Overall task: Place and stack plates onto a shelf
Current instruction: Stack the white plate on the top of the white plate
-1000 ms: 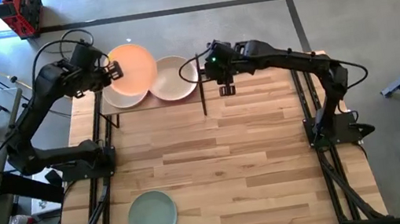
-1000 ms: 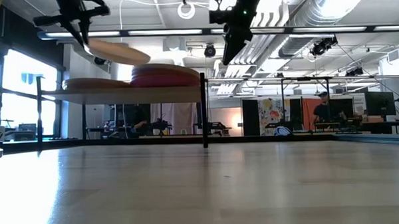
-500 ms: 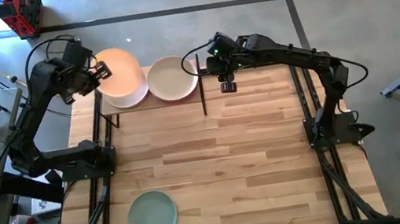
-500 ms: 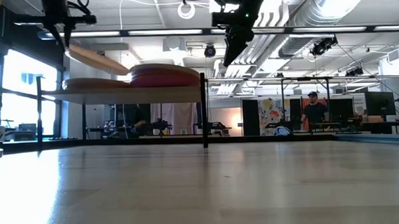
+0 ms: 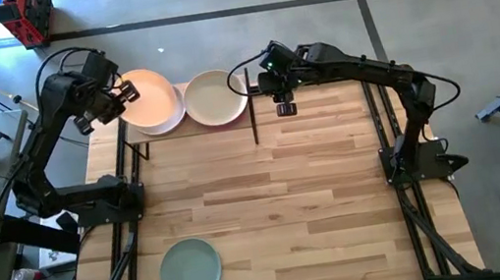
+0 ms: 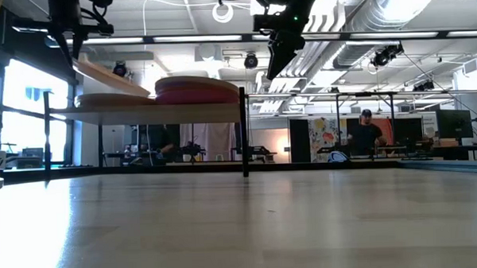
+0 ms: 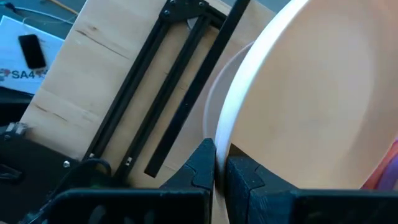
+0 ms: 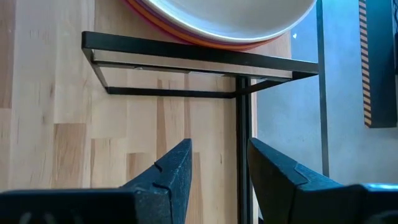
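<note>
Stacking is in hand: the left gripper [image 5: 121, 92], pinched on the rim of the peach plate [image 5: 148, 96], holds it tilted over the shelf's [image 6: 154, 111] left pile; levelling and release should follow. The low view reveals that tilt. The right gripper [image 8: 219, 163] waits open beside the shelf.

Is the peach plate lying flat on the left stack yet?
No, in the low view the peach plate is tilted, its outer edge raised in the left gripper above the left stack.
</note>
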Tool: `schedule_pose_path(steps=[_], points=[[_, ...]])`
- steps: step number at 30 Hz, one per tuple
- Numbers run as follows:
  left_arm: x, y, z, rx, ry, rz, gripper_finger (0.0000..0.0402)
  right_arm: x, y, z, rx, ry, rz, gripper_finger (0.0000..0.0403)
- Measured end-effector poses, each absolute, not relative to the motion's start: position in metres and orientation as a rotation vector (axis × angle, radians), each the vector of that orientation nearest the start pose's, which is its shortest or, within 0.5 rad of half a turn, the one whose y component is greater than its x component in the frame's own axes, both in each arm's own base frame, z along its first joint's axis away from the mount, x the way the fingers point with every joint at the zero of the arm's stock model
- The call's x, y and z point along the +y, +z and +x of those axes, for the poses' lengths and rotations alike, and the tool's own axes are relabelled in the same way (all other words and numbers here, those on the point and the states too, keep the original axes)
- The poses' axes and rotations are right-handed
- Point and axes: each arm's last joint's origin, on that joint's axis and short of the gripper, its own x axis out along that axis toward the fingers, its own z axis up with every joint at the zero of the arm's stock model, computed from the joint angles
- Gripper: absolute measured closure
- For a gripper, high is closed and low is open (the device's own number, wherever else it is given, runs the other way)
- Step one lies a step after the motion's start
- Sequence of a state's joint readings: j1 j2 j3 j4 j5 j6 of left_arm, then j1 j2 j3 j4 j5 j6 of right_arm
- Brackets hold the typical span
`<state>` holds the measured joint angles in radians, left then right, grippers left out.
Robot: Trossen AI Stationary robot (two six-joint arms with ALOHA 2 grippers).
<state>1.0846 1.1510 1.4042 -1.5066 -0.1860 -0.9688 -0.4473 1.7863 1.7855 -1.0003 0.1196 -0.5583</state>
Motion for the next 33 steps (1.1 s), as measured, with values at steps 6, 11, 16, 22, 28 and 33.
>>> schedule_pose_path(steps=[6, 11, 16, 22, 28, 33], points=[[0.161, 0.362, 0.086, 0.687, 1.647, -1.307, 0.0397, -0.165, 0.340, 0.335, 1.110, -0.221, -0.337, 0.0269], [0.169, 0.357, 0.091, 0.709, 1.648, -1.301, 0.0397, -0.165, 0.340, 0.335, 1.114, -0.217, -0.339, 0.0269], [0.171, 0.356, 0.092, 0.726, 1.646, -1.300, 0.0397, -0.165, 0.340, 0.335, 1.114, -0.217, -0.339, 0.0269], [0.171, 0.356, 0.092, 0.729, 1.624, -1.320, 0.0392, -0.165, 0.340, 0.335, 1.114, -0.217, -0.339, 0.0269], [0.171, 0.356, 0.092, 0.750, 1.605, -1.301, 0.0365, -0.165, 0.340, 0.335, 1.114, -0.217, -0.339, 0.0269], [0.171, 0.356, 0.092, 0.750, 1.606, -1.302, 0.0341, -0.164, 0.340, 0.335, 1.116, -0.217, -0.338, 0.0269]])
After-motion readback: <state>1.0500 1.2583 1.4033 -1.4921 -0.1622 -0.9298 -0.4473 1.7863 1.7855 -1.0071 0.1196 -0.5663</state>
